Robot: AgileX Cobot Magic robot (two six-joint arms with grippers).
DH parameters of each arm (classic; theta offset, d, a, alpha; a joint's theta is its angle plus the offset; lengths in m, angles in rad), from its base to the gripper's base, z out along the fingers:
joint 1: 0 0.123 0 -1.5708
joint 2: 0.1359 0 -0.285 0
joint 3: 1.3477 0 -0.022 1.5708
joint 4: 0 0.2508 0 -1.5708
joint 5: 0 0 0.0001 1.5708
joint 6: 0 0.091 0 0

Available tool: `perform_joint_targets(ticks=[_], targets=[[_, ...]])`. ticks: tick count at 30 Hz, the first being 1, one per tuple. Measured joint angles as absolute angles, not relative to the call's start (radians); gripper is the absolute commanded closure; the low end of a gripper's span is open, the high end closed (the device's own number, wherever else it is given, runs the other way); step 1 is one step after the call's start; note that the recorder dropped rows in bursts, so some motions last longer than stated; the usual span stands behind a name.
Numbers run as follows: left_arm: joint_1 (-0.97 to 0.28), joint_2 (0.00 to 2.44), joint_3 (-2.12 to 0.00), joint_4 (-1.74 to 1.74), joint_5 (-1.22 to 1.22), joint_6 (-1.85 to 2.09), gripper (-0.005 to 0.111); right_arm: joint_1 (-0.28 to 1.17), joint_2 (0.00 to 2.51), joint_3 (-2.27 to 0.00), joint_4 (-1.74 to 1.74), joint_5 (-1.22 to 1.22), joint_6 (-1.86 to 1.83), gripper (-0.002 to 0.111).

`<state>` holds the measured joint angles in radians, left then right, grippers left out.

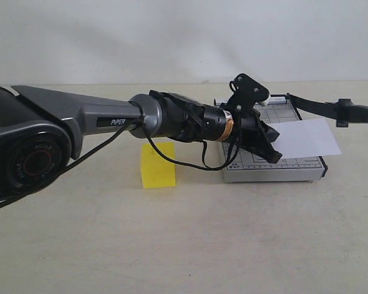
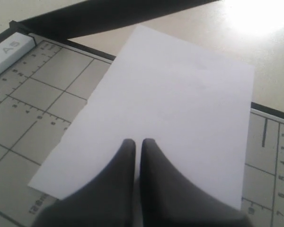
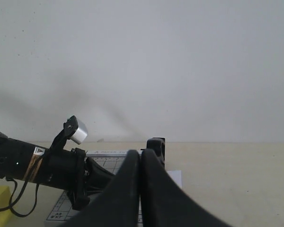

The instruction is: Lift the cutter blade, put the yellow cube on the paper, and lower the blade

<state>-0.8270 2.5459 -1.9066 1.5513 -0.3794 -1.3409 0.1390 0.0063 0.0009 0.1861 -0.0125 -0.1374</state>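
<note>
While the yellow cube shows whole only in the exterior view, left fingers and right fingers sit closed, empty.

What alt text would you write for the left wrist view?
Two dark fingers, shut together, sit over a white paper lying on the grey gridded cutter base. The black cutter blade crosses beyond, clear of the paper.

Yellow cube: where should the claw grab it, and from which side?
Probably from straight above, pinching two opposite side faces. The yellow cube sits flat on the table with flat, even sides, nothing resting on top, and bare table around it, apart from the grey cutter board.
</note>
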Motion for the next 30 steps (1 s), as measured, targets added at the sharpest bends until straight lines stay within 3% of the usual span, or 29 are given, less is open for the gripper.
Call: perform_joint_targets(ticks=[13,16,22,24,30], targets=[[-0.827,2.556,-1.93,1.555,-0.378,-1.341,0.101,0.139,0.006,0.001,0.186,-0.013,-0.137,0.108],[-0.827,2.547,-1.93,1.561,-0.376,-1.341,0.09,0.139,0.006,0.001,0.186,-0.013,-0.137,0.108],[-0.827,2.488,-1.93,1.577,-0.374,-1.415,0.051,0.139,0.006,0.001,0.186,-0.013,-0.137,0.108],[-0.827,2.463,-1.93,1.637,-0.372,-1.523,0.046,0.139,0.006,0.001,0.186,-0.013,-0.137,0.108],[-0.798,2.351,-1.873,1.73,-0.381,-1.79,0.047,0.139,0.006,0.001,0.191,-0.013,-0.137,0.108]])
